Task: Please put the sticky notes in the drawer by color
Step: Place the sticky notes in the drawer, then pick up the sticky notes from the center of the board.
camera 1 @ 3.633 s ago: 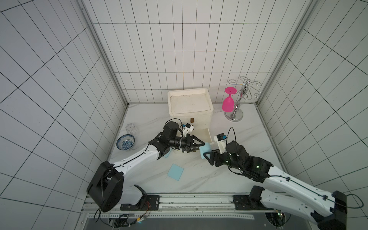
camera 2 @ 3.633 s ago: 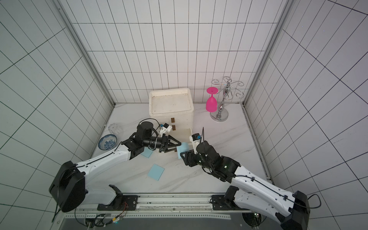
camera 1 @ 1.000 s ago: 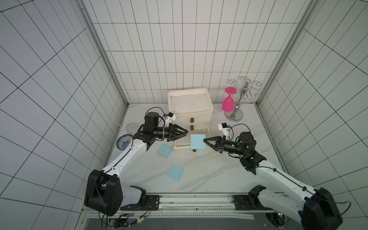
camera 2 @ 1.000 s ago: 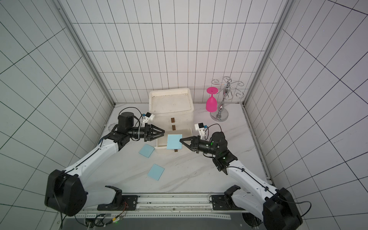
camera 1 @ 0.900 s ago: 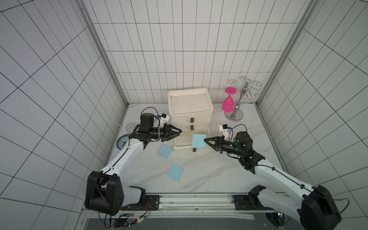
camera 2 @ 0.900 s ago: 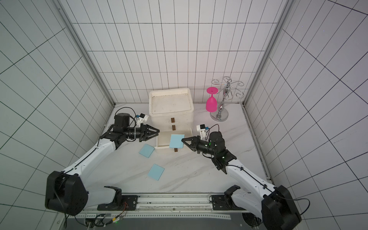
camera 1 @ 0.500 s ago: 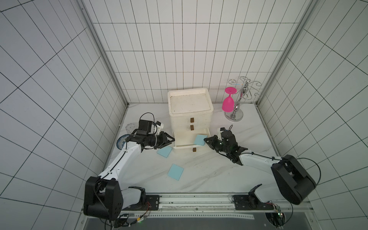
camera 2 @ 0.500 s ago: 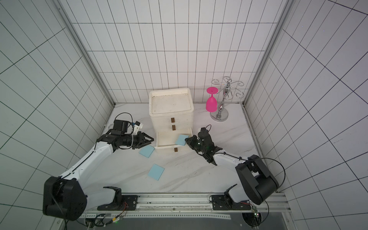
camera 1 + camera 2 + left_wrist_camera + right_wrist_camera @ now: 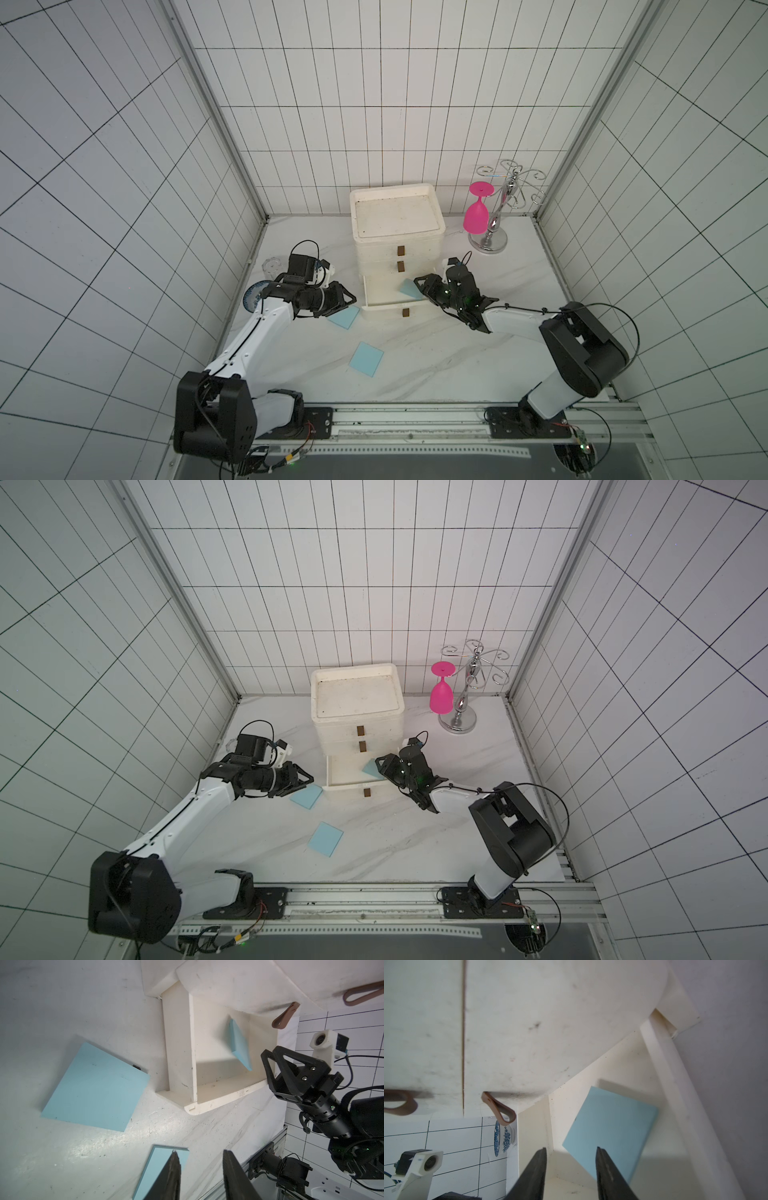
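Leaning inside the open bottom drawer [image 9: 384, 308], a blue sticky note [image 9: 610, 1132] lies free, sorted by color; right gripper [image 9: 571, 1148] and left gripper [image 9: 200, 1151] stand part-open, empty.

**Sticky notes and drawer: one pad in, two on the tabletop**

The drawer chest [image 9: 397, 218] is off-white plastic. It stands upright at the back of the tabletop [image 9: 436, 357] and has three drawers, each with a small brown handle [image 9: 401, 250]. The upper two drawers are shut. The bottom drawer [image 9: 382, 311] is pulled out. Inside it, at the right end, the first pad [image 9: 610, 1132], light blue, sits tilted rather than flat. The second pad [image 9: 344, 317], light blue, lies flat just beside the open drawer's left front corner. The third pad [image 9: 366, 358], also light blue, lies flat nearer the tabletop's front edge, apart from the second pad.
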Controlling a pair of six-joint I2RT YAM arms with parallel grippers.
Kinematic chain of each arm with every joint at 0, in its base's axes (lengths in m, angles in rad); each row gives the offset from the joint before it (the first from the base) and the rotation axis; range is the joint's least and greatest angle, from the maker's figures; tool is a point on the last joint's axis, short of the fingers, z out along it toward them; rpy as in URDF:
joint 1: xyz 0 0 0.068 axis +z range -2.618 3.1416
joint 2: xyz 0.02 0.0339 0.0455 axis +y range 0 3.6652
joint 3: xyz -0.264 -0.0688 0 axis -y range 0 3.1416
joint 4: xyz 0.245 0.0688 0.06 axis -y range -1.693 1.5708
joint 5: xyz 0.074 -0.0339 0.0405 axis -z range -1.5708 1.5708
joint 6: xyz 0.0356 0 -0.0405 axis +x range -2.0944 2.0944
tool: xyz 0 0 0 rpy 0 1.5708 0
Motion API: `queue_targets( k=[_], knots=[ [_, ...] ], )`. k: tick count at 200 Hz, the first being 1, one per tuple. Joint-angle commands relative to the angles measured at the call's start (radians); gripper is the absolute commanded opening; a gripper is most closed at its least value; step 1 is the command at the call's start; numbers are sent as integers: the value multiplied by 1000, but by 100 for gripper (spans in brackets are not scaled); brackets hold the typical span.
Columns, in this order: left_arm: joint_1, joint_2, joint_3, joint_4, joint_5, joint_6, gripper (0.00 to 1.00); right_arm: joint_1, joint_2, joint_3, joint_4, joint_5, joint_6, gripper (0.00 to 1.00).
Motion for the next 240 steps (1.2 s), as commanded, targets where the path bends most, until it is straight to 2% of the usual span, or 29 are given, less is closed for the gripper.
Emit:
queue_targets(
  k=[1, 22, 46, 65, 76, 87, 108, 123, 138, 169, 200, 224, 240],
  knots=[
    [-42, -40, -23, -6, -86, -11, 37, 1, -93, 33, -118, 61, -96, 49],
    [-162, -78, -35, -40, -220, -53, 38, 1, -180, 54, -257, 86, -176, 51],
    [-350, -102, -40, -109, -450, -124, 40, 3, -288, 70, -403, 96, -273, 51],
    [-493, -92, -53, -152, -577, -198, 45, 4, -375, 62, -503, 105, -320, 51],
    [-549, -80, -75, -153, -618, -243, 51, 5, -428, 40, -534, 111, -334, 51],
    [-565, -65, -123, -124, -618, -279, 53, 4, -479, 14, -558, 116, -340, 51],
    [-568, -33, -191, -67, -602, -310, 70, 4, -563, -36, -590, 120, -338, 52],
    [-568, -30, -218, -59, -622, -327, 88, 4, -610, -70, -603, 121, -332, 52],
    [-569, -45, -237, -41, -614, -331, 98, 5, -645, -93, -615, 124, -331, 52],
    [-571, -109, -268, -3, -588, -346, 98, 4, -676, -116, -627, 130, -331, 53],
    [-594, -162, -299, 43, -538, -299, 98, 4, -673, -123, -620, 120, -325, 53],
    [-639, -127, -292, 37, -565, -287, 98, 4, -670, -134, -605, 113, -317, 53],
    [-684, -57, -262, 4, -625, -290, 98, 4, -671, -142, -601, 112, -313, 53]
  ],
)
